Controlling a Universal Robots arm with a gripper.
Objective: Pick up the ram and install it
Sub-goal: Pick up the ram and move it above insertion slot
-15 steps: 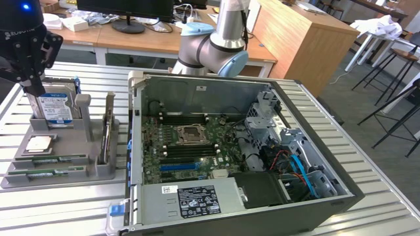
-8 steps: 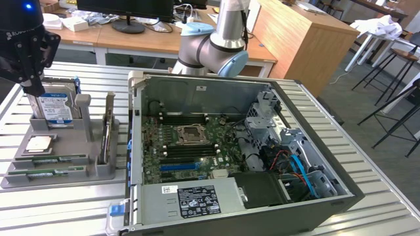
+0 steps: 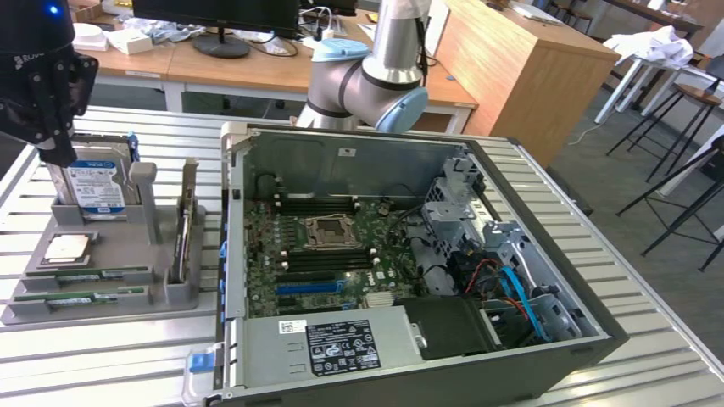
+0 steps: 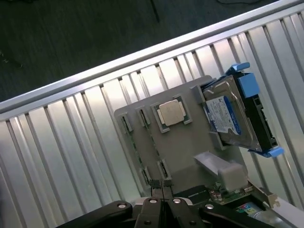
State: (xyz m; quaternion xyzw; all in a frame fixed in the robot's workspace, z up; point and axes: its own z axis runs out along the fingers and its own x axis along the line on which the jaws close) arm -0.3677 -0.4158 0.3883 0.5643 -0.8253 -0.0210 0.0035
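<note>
Two ram sticks, thin and green, stand on their long edges in the front slots of a grey holder tray [image 3: 114,246] at the exterior view's left: one ram stick [image 3: 86,276] and a second one [image 3: 80,297] just in front of it. From the wrist they appear edge-on as narrow green strips [image 4: 135,145] between grey clips. My black gripper [image 3: 57,157] hangs above the tray's back end, near the hard drive. Its fingers are shut with nothing between them [image 4: 161,186]. The ram sticks lie apart from the gripper, lower and nearer the tray's front.
A blue-labelled hard drive [image 3: 93,186] stands upright in the tray, with a square silver processor [image 3: 68,248] in front of it. An open computer case [image 3: 396,271] fills the middle, its motherboard showing a processor socket [image 3: 328,227] and dark memory slots [image 3: 328,251]. The table [image 3: 125,348] is slatted metal.
</note>
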